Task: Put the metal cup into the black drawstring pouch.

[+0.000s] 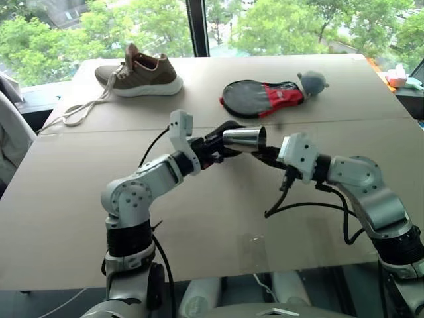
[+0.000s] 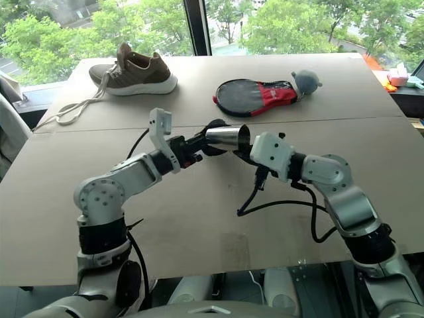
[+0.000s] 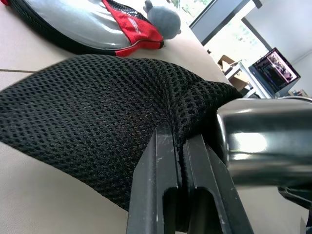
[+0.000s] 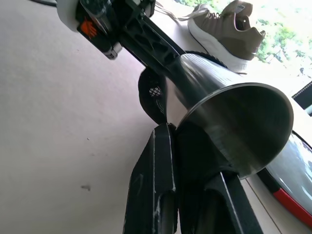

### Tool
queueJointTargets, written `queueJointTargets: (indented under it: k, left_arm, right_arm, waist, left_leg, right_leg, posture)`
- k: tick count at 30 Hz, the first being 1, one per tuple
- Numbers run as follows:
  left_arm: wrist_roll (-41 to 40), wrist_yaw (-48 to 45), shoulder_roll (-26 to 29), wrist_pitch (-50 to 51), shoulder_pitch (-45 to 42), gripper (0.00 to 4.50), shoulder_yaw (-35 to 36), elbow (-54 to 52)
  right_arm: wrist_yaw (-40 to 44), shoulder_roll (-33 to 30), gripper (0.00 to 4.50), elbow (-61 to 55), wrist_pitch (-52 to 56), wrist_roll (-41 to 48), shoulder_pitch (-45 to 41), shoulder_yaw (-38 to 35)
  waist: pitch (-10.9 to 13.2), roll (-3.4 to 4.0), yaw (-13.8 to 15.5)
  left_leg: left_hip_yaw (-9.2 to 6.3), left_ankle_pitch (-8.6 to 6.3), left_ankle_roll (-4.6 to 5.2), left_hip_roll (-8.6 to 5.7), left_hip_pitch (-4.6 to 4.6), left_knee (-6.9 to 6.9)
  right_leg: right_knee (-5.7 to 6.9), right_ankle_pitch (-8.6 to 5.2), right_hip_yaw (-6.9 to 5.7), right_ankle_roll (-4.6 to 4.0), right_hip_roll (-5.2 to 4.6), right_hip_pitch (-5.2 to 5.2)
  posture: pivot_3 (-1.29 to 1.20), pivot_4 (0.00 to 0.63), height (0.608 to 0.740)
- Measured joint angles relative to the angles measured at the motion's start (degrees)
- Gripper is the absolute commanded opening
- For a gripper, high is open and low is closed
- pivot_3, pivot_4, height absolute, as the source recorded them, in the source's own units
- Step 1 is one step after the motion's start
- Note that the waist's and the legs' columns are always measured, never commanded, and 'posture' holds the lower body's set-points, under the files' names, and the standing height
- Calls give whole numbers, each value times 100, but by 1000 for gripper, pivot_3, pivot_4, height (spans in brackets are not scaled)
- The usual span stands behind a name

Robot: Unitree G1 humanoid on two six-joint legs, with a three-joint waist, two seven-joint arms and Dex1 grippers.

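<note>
Head pair looks down over the table (image 1: 59, 218); both wrist views sit close on the metal cup (image 4: 229, 122).

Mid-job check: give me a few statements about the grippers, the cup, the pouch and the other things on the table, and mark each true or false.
1. The right gripper is shut on the rim of the metal cup. True.
2. The metal cup stands upright on the table. False: it is held on its side above the table, between the two grippers.
3. The left gripper is shut on the fabric of the black drawstring pouch. True.
4. The shoe lies inside the pouch. False: it sits on the far left of the table, apart from the pouch.
5. The black-and-red case lies beyond the grippers. True.
</note>
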Motion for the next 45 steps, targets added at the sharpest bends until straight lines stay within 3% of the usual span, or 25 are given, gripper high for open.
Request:
queueJointTargets:
  k: [17, 29, 32, 37, 39, 45]
  left_arm:
    - [-741, 222, -159, 294, -219, 0, 584, 248]
    - [-1089, 328, -266, 423, -226, 0, 189, 221]
    - [-1166, 348, -265, 339, -238, 0, 186, 219]
    - [-1257, 448, -266, 170, -327, 0, 225, 214]
    - [-1285, 480, -270, 67, -365, 0, 238, 209]
    - [-1501, 705, -254, 41, -369, 0, 380, 349]
  right_arm:
    - [-284, 207, 78, 247, -543, -1387, 23, 533]
    - [-257, 215, 78, 243, -7, -2132, -393, 865]
    - [-277, 471, 78, 279, 97, -2135, -487, 871]
    - [-585, 1470, 78, 332, 562, -1545, -234, 527]
    - [-891, 2075, 78, 338, 913, -1020, -80, 152]
    - [-1310, 3004, 78, 188, 1597, 614, -7, -1098]
  waist:
    - [0, -1, 18]
    - [1, -1, 1]
    - [1, -1, 0]
    - [0, -2, 16]
    - [1, -1, 22]
    - [1, 0, 16]
  left_leg:
    - [-1, 1, -3, -1, 0, 1]
    - [-2, 5, -8, -3, 0, 0]
    - [-3, 6, -10, -2, 0, -1]
    - [-8, 6, -11, -2, -1, -2]
    - [-7, 6, -11, -5, -2, -2]
    - [-11, 6, -10, -8, 0, -7]
  right_leg:
    - [0, 0, 0, 0, -2, -1]
    - [0, 0, 1, -1, 0, -3]
    - [0, 0, 1, -1, 0, -3]
    - [2, 1, 1, -2, 0, -4]
    - [5, 2, 4, -3, -1, -7]
    - [8, 2, 3, -3, 0, -8]
  posture:
    - [0, 150, 736]
    - [0, 150, 736]
    - [0, 150, 736]
    - [0, 150, 736]
    - [0, 150, 736]
    - [0, 150, 736]
